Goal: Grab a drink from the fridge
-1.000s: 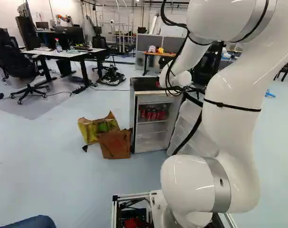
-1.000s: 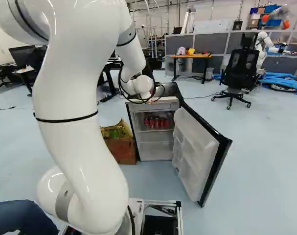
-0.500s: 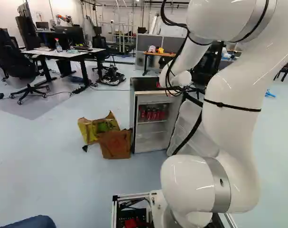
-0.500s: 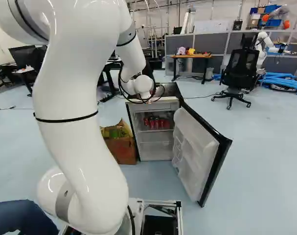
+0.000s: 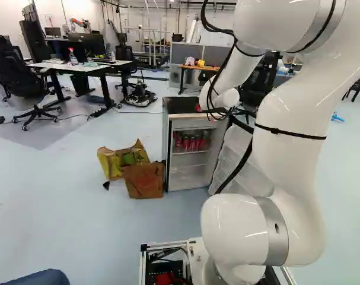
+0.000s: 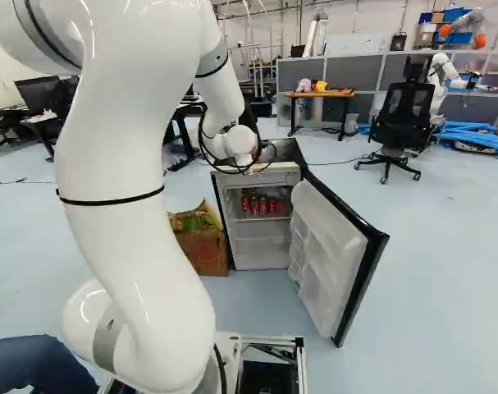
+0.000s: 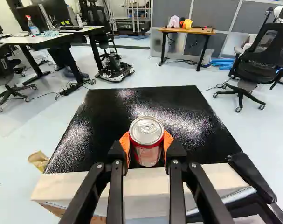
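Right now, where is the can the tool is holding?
In the wrist view, the can is between the tool's orange pads, near the front edge of the fridge's black top.

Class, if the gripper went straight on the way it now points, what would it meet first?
Probably the black fridge top, beyond the can it grips; whether any gap remains is hard to tell.
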### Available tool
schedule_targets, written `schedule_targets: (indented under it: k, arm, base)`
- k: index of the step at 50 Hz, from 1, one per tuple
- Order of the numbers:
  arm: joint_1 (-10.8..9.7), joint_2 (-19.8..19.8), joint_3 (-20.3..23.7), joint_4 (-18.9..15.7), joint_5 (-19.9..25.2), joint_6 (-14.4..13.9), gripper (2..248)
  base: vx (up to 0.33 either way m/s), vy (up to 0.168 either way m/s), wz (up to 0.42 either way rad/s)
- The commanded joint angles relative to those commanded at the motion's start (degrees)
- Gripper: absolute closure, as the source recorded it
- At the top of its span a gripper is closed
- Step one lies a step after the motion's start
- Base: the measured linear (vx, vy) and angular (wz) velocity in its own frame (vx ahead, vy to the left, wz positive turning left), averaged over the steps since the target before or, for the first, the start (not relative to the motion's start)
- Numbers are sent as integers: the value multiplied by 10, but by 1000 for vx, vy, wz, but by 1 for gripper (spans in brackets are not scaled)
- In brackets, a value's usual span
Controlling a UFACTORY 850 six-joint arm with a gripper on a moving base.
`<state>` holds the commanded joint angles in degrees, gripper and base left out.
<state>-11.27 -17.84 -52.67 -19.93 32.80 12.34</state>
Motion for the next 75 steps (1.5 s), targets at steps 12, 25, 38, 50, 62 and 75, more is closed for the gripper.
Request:
schedule_targets:
  k: [12,25,38,50,62,75]
  arm:
    - [0,0,0,0,-8,0,158]
    - [0,0,0,0,-17,0,158]
    - [0,0,0,0,-18,0,158]
    - [0,0,0,0,-18,0,139]
    - [0,0,0,0,-18,0,71]
    - [0,16,19,0,-18,0,4]
  base:
    - [0,0,0]
    - [0,0,0]
    - [0,0,0]
    - [0,0,0]
    - [0,0,0]
    - [0,0,0]
